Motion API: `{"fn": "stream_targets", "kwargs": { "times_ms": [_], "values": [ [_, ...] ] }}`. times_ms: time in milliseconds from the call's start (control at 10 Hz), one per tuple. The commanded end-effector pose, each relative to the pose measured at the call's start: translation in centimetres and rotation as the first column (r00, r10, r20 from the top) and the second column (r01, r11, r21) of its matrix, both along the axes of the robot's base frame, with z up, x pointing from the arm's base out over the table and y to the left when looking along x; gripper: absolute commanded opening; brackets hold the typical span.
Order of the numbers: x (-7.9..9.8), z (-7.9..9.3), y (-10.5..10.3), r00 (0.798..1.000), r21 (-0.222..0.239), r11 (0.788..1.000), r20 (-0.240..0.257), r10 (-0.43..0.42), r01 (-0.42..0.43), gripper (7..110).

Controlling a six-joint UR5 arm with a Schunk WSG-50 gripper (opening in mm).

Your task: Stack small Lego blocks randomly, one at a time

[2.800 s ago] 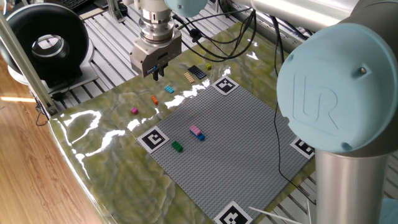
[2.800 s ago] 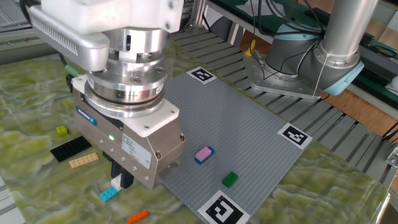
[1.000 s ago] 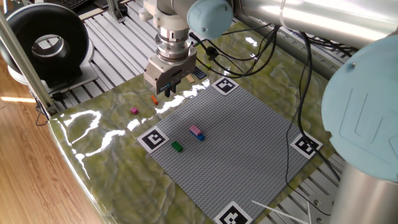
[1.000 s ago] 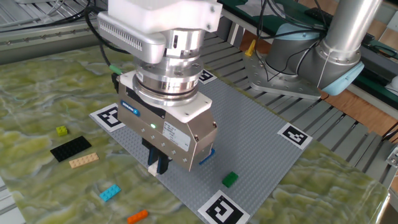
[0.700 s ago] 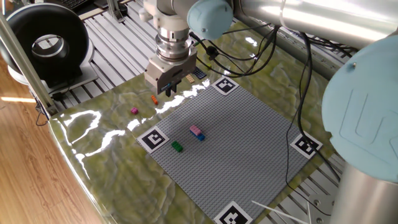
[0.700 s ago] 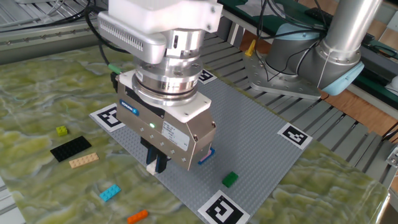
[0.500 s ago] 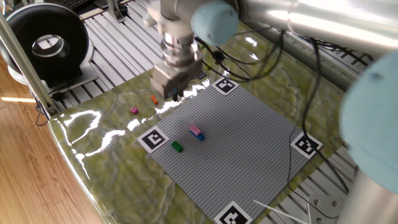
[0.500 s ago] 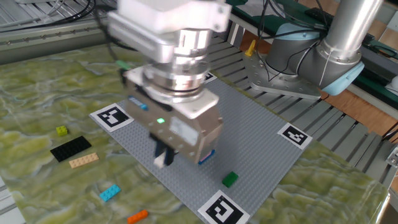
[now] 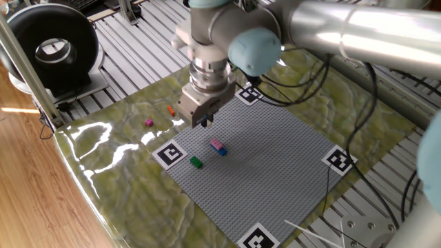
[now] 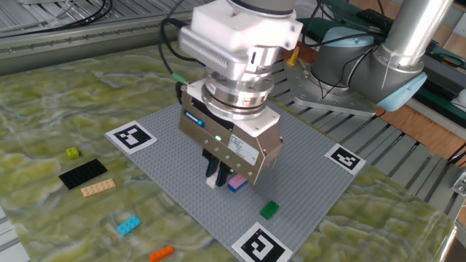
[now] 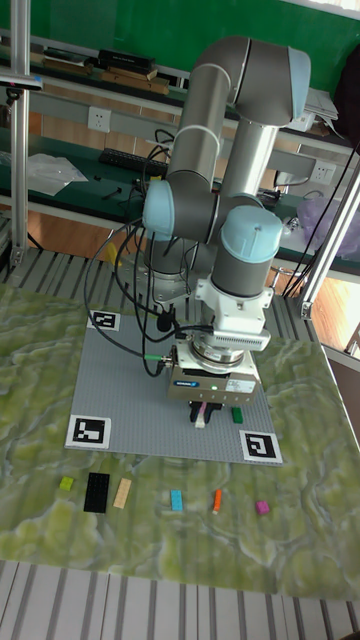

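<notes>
Whitish block [image 10: 212, 181] | pinched in claw [image 10: 217, 179], seemingly | pink-on-blue stack [image 10: 238, 182] just beside, on baseplate [image 10: 306, 182]

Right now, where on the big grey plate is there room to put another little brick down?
The grey baseplate is mostly bare: the wide stretch between the far marker tag and the near one holds nothing. It is crowded by the pink-and-blue stack, the green brick and the gripper above them.
</notes>
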State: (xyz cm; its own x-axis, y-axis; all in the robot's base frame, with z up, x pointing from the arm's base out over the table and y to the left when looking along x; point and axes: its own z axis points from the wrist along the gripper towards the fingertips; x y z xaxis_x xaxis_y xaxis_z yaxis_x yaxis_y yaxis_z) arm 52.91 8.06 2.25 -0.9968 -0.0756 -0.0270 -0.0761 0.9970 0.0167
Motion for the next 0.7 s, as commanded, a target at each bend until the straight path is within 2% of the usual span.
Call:
{"fn": "stream_targets", "kwargs": {
  "times_ms": [0,200,400,600],
  "values": [
    [-0.5,0.8,0.0,1.000,0.005,1.000,-0.021,-0.003,0.003,7],
    [-0.6,0.9,0.5,1.000,0.027,1.000,-0.023,0.010,-0.009,7],
    [0.7,1.1,2.5,0.999,0.107,0.994,0.029,0.017,-0.020,7],
    [0.4,0.9,1.1,1.000,0.050,0.999,0.014,-0.012,0.011,7]
  ]
}}
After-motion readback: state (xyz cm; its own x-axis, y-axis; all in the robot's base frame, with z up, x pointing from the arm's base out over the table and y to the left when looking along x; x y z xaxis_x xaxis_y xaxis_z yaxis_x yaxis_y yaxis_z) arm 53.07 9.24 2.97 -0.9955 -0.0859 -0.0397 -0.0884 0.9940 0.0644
